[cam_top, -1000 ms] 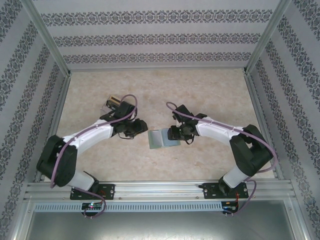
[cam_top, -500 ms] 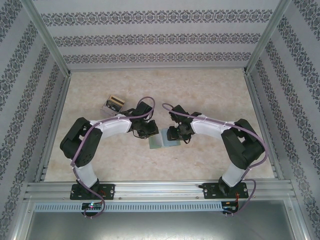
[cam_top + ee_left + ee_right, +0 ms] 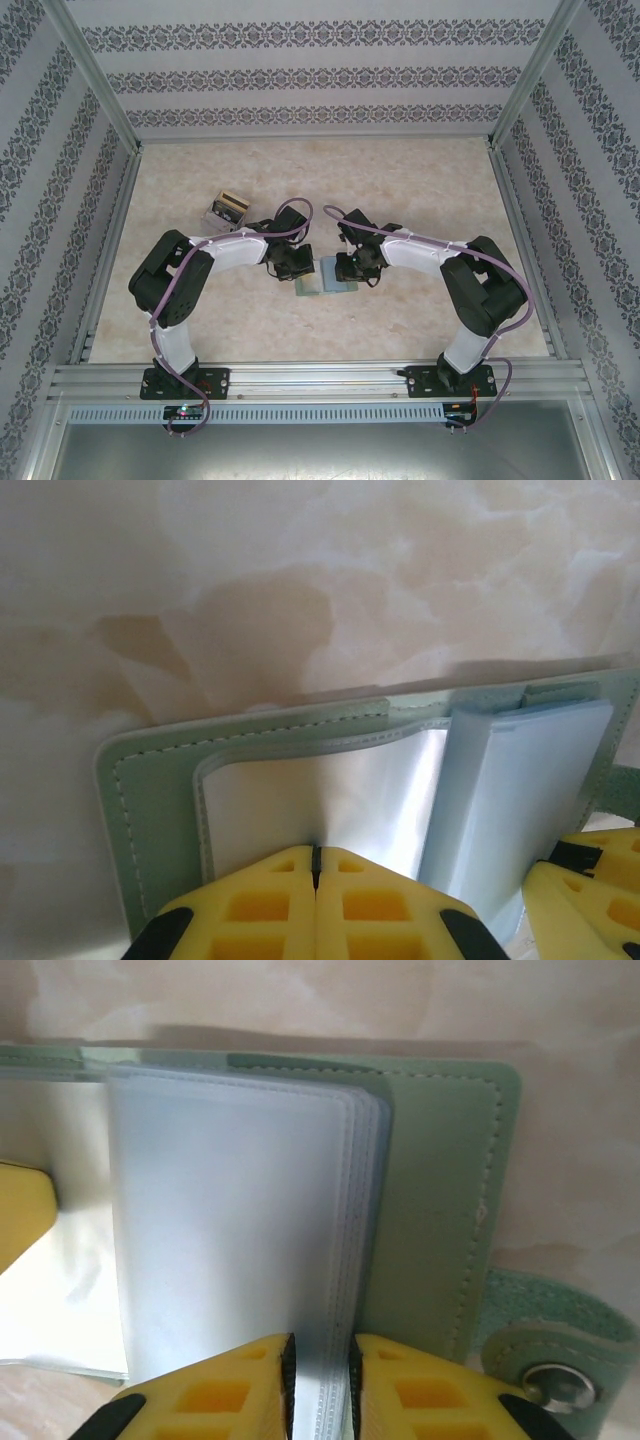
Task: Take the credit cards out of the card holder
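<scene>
My left arm [image 3: 225, 248] and right arm [image 3: 415, 255] had white links, black joints and a purple cable [image 3: 420, 238] each; fingers [image 3: 260, 900] were yellow with square pockets.

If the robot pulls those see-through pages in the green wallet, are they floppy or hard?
Probably floppy: the plastic sleeves are thin, see-through and lift like pages off the card holder. They look shiny, so they might slip from the right pincer when it pinches their edge. The thin card holder looks light and could slide along when tugged.
</scene>
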### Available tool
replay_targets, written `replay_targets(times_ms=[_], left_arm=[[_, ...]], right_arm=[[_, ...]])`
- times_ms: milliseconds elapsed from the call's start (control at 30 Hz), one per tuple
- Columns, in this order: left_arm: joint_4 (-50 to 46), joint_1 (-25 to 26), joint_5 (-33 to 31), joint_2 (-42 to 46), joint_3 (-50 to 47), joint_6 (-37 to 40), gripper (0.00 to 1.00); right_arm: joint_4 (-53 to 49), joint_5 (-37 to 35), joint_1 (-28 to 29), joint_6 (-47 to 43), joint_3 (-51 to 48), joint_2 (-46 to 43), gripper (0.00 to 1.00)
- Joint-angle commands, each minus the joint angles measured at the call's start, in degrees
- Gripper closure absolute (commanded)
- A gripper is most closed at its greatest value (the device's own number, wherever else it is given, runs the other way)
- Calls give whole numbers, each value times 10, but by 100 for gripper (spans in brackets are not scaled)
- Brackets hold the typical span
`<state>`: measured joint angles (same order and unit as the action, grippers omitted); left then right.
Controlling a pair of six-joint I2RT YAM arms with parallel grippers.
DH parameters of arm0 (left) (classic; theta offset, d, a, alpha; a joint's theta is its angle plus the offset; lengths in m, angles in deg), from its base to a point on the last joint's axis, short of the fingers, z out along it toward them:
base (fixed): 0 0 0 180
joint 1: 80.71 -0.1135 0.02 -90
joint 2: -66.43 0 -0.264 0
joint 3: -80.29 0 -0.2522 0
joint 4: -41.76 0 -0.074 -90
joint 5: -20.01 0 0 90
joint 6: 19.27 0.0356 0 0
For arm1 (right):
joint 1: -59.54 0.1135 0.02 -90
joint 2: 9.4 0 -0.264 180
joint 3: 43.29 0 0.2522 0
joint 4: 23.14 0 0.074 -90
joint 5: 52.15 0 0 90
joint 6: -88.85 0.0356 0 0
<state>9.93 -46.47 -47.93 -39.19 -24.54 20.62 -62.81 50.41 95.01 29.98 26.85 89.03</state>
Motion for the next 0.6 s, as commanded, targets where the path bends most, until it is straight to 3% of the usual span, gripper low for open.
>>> replay_targets(times_ms=[0, 233, 400, 567], left_arm=[[-23, 10, -18, -34, -3, 13, 97], [-24, 10, -17, -33, 6, 16, 97], [-43, 9, -10, -18, 67, 34, 93], [-127, 4, -74, 22, 127, 70, 73]], right_arm=[[26, 45, 1, -5, 7, 6, 77], [53, 77, -2, -1, 4, 0, 83], [42, 54, -7, -1, 2, -35, 82], [9, -14, -13, -5, -5, -123, 60]])
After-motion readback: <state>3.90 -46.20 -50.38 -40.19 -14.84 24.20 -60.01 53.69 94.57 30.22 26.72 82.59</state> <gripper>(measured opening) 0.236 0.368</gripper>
